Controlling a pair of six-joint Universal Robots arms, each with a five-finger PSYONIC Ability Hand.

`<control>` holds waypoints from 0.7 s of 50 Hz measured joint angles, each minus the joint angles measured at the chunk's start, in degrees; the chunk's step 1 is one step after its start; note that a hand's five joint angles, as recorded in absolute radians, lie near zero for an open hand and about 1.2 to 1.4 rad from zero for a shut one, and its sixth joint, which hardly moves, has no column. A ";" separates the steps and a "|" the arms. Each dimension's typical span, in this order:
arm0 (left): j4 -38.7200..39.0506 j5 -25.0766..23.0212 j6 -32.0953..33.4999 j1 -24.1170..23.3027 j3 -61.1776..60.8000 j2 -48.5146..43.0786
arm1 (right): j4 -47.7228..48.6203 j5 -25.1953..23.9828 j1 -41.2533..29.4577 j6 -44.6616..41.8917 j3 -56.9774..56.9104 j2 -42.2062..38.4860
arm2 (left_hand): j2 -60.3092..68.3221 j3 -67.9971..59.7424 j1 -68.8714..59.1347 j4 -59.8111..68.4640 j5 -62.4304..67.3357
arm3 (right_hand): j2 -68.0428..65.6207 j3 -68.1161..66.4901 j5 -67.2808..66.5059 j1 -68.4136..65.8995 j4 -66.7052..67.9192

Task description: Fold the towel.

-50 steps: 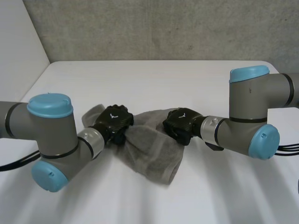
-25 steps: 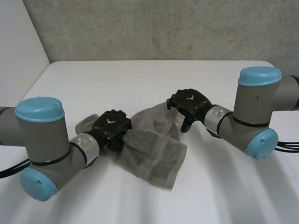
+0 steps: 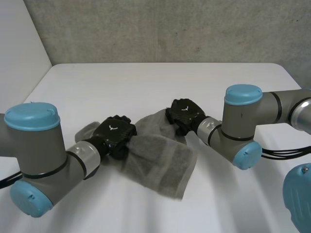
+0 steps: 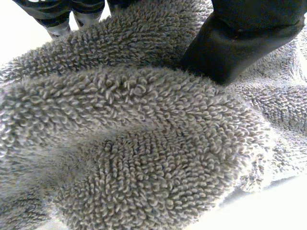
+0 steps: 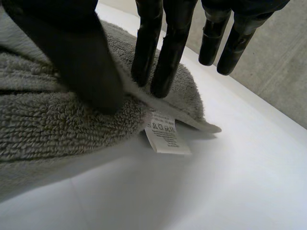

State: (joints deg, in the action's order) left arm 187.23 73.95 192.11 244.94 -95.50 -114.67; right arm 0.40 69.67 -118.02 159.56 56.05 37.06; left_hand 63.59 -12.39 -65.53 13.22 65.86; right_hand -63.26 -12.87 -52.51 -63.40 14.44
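Left robot hand (image 3: 114,135) and right robot hand (image 3: 184,114) pinch towel (image 3: 158,155); left fingers (image 4: 60,21) mostly cropped.

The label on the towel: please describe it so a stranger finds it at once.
On the white table lies a crumpled grey towel. The right hand pinches one edge; right by the pinch hangs the label, a small white printed tag amid grey cloth.

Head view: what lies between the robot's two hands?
The grey towel, rumpled, runs from the left hand to the right hand, as the head view shows.
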 measured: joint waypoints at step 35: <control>0.10 -0.12 -1.30 -0.27 -4.36 2.76 | -2.30 -10.50 12.49 -3.98 27.42 23.35 | -18.81 0.00 20.66 0.00 -31.46 | -10.71 0.00 -13.60 -10.47 0.00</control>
State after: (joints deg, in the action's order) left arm 187.33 73.82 190.81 244.67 -99.86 -111.90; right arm -1.90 59.18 -105.53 155.58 83.47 60.42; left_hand 44.78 -12.39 -44.87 13.22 34.40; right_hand -73.97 -12.87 -66.10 -73.87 14.44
